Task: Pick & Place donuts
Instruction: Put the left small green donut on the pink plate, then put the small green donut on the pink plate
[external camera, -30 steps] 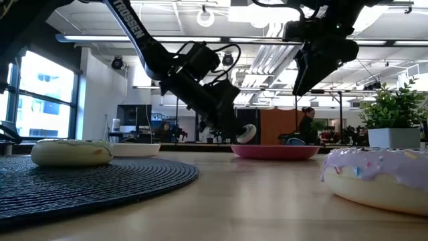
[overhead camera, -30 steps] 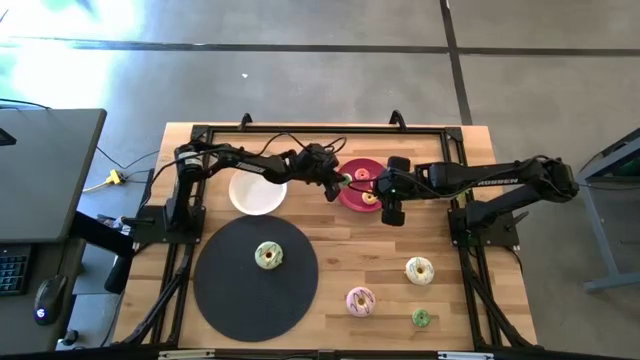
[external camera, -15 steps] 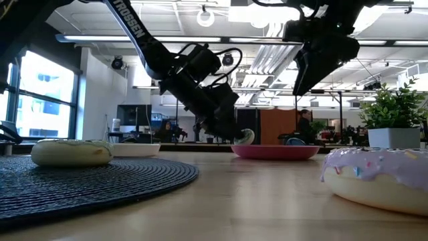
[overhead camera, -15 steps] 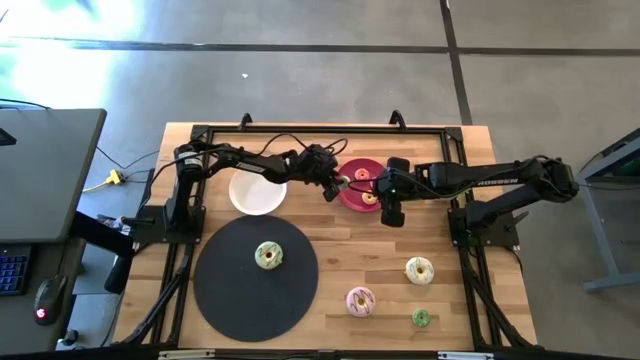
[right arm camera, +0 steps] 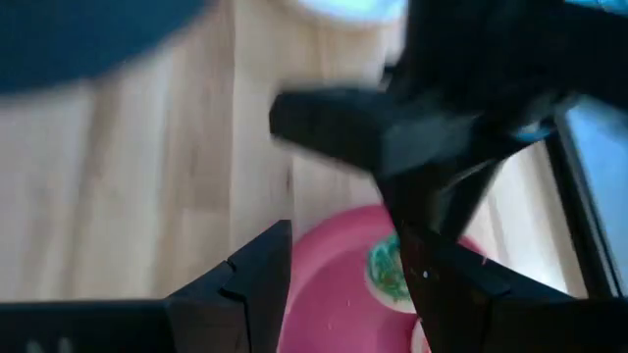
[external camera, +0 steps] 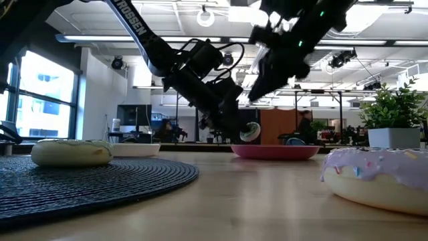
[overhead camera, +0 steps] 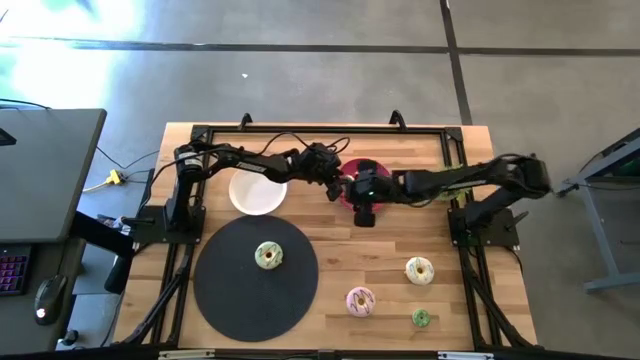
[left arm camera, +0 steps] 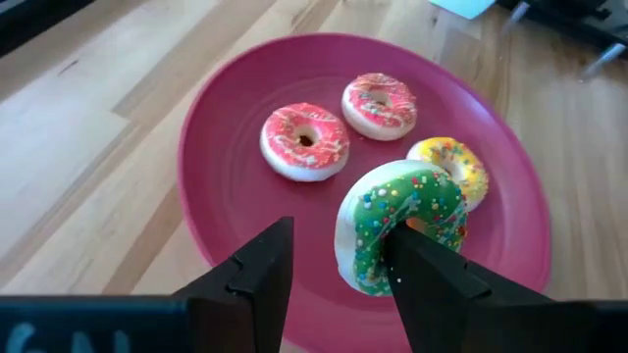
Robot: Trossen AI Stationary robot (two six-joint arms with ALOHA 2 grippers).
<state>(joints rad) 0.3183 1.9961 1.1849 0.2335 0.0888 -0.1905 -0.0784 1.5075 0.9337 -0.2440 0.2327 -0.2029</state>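
Your right gripper [overhead camera: 364,214] has swung left over the red plate [left arm camera: 226,186], jaws open, crowding the left gripper [left arm camera: 339,270], whose spread jaws carry the green donut [left arm camera: 397,235] hooked on one finger above it.

Two dark jointed arms, black cables, white lettering

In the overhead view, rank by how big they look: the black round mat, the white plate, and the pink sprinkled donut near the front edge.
1. Black round mat, clearly largest.
2. White plate.
3. Pink sprinkled donut, smallest.
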